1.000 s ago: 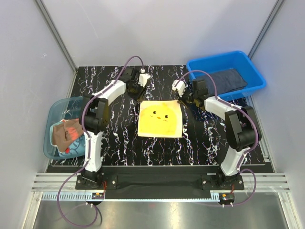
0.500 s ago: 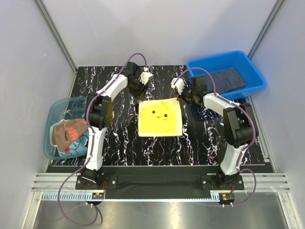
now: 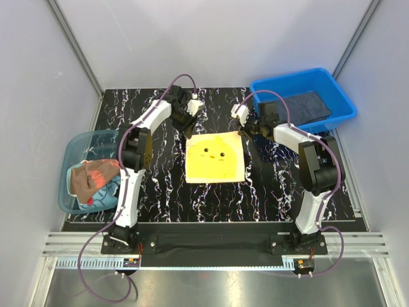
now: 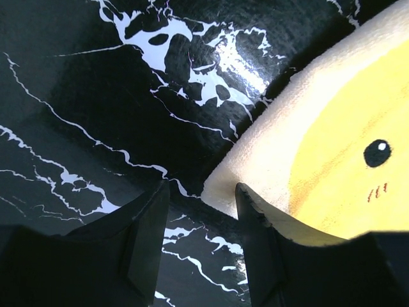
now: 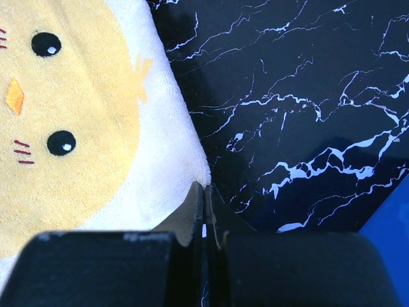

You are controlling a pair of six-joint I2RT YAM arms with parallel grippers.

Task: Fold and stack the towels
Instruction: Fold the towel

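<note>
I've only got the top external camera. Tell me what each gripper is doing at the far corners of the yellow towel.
Observer: From the left wrist camera, the left gripper is open. The far left corner of the yellow towel lies between its jaws, and nothing is pinched yet.
Operator: Now give me the right one.
Observer: From the right wrist camera, the right gripper is shut, with its tips right at the towel's corner. I can't tell whether any cloth is caught between them.
</note>
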